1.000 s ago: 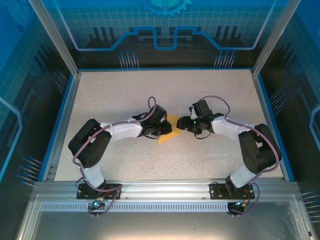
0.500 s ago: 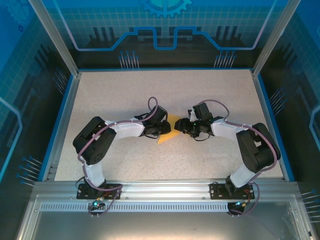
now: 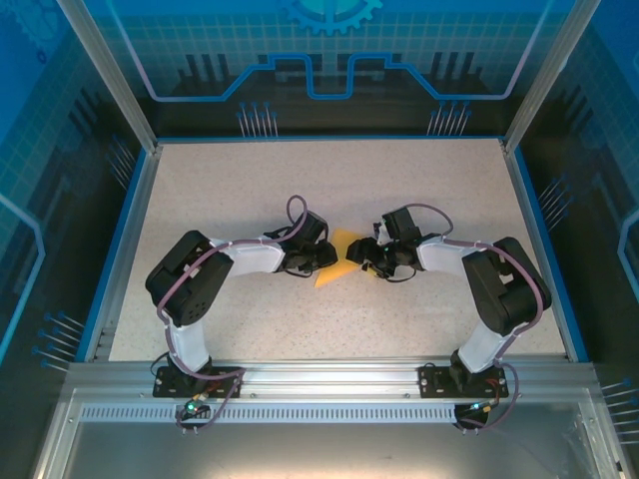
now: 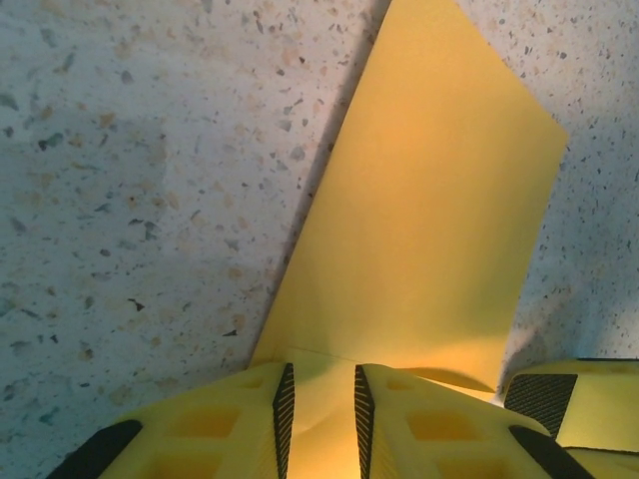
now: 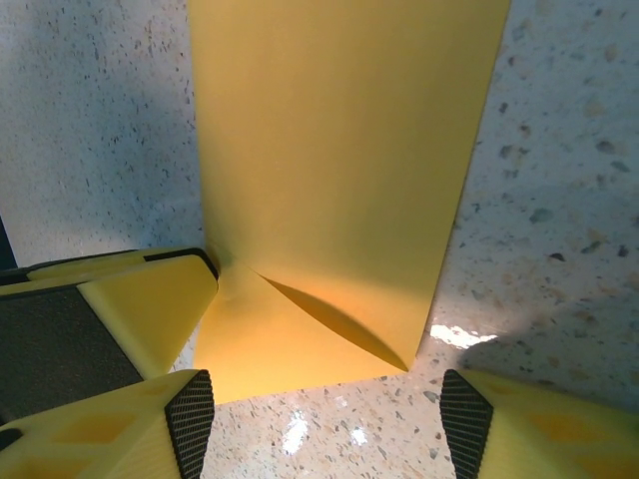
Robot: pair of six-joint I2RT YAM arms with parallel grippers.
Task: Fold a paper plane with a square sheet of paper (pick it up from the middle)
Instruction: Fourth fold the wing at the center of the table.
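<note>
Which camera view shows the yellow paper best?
Right wrist: the yellow paper lies large and close, with a raised flap visible near its corner. Left wrist shows one part, running between the fingers of the left gripper. Top external shows a small patch between both arms.

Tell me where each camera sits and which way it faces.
Top external: above and behind the arm bases, looking down on the table; both arms show, left gripper and right gripper flanking the paper.
Left wrist: low over the paper, looking along it; own fingers at the bottom edge, narrowly apart.
Right wrist: low, facing the paper's other side; own fingers at the bottom, wide apart.
Shared: both wrist views see the same paper.
</note>
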